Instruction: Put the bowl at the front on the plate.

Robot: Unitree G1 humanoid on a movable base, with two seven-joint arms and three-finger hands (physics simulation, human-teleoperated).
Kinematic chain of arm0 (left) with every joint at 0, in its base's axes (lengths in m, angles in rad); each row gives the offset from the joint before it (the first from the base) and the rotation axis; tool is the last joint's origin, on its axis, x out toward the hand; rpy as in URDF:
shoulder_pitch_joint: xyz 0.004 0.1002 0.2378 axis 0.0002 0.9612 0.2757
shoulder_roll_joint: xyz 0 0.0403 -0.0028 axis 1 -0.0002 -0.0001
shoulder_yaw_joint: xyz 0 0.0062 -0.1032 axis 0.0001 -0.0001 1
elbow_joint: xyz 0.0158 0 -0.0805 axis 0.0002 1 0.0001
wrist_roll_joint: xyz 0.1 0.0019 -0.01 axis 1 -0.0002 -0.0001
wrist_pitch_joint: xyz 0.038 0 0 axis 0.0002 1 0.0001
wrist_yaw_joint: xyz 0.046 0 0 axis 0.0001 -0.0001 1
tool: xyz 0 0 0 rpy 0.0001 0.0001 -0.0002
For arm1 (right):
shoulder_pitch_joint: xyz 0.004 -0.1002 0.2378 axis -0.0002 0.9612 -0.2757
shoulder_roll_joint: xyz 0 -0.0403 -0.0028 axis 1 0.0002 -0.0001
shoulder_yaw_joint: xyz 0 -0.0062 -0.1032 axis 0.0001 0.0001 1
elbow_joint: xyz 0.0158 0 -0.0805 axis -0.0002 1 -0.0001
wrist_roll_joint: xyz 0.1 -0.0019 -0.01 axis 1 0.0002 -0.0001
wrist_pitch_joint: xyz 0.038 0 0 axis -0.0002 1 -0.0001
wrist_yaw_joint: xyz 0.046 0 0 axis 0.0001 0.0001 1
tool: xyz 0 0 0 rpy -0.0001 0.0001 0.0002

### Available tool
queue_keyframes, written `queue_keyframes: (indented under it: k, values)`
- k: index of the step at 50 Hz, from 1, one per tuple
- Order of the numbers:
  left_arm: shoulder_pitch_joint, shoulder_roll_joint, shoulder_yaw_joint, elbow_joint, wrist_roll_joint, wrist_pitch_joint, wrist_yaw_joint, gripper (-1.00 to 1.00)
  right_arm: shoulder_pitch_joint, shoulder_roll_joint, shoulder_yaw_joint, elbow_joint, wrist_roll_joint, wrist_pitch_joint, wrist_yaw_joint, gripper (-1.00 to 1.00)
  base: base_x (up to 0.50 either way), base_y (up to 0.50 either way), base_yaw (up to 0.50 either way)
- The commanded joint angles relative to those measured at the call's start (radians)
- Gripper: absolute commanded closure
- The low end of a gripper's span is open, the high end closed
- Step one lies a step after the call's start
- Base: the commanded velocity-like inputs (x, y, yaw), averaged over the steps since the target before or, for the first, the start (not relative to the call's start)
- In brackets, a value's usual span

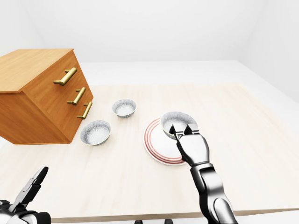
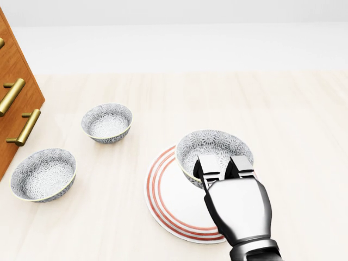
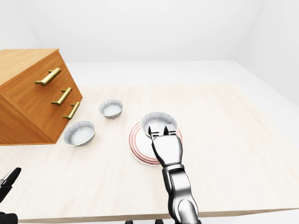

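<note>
A grey patterned bowl hangs over the upper right part of the red-ringed white plate in the head view. My right hand grips the bowl's near rim, fingers closed over the edge. Whether the bowl rests on the plate or floats just above it I cannot tell. My left hand shows at the bottom left of the left-eye view, low beside the table, fingers extended and holding nothing.
Two more patterned bowls stand left of the plate: one higher up, one nearer the wooden drawer chest with brass handles. The light wooden table stretches right of the plate.
</note>
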Motion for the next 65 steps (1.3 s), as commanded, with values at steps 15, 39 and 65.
queue_keyframes:
  k: [15, 39, 65]
  values:
    - [-0.004, -0.001, 0.001, 0.002, 0.005, 0.000, 0.000, -1.00, -0.111, 0.017, -0.046, 0.172, 0.050, 0.000, -0.067, 1.00, 0.00, 0.00, 0.00]
    - [-0.001, 0.000, -0.004, 0.008, 0.001, 0.000, 0.000, -1.00, -0.165, 0.016, -0.058, 0.251, 0.114, 0.000, -0.117, 1.00, 0.00, 0.00, 0.00]
    - [0.001, 0.003, -0.001, 0.003, -0.009, 0.000, 0.000, -1.00, -0.211, 0.026, -0.050, 0.346, 0.110, 0.000, -0.149, 1.00, 0.00, 0.00, 0.00]
